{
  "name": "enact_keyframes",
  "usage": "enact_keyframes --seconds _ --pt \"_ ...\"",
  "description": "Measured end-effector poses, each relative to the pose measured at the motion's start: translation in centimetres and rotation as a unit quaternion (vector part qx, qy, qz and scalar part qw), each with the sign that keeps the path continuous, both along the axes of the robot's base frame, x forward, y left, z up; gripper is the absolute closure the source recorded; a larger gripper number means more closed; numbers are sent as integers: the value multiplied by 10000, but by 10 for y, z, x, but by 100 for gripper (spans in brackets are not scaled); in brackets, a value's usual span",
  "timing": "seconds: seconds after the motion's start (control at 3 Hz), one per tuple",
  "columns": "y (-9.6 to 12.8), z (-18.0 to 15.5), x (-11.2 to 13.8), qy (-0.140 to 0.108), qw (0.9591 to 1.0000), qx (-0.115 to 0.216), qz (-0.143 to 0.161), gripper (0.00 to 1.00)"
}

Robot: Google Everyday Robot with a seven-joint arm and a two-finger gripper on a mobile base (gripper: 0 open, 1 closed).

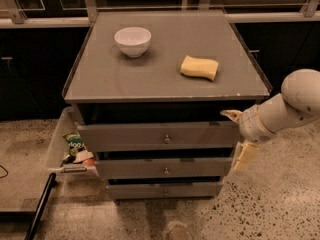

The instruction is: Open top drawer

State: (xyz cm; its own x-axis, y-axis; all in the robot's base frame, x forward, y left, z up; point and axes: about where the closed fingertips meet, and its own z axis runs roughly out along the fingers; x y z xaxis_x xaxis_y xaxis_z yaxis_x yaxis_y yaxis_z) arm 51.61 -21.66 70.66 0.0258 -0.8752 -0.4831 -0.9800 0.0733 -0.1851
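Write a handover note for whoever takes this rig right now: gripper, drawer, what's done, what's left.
Gripper: low at the cabinet's right front corner, beside the right end of the top drawer. It is well away from the knob at the drawer's centre.
Top drawer: its front sits under the cabinet top with a dark gap above it. I cannot tell whether it is pulled out at all.
On the cabinet top: white bowl and yellow sponge, both clear of the arm.
Done: nothing on the drawer that shows.
Left: bring the gripper across to the knob, take it, and pull the drawer out.
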Motion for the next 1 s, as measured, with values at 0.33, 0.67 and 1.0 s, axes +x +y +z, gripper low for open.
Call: enact_keyframes --seconds 0.33,0.67,1.0 --pt "0 0 0 -2 10000 -1 5 0" --pt "5 -9 5 -207 9996 -118 125 0" --pt "13 -20 17 -563 9977 -266 279 0"
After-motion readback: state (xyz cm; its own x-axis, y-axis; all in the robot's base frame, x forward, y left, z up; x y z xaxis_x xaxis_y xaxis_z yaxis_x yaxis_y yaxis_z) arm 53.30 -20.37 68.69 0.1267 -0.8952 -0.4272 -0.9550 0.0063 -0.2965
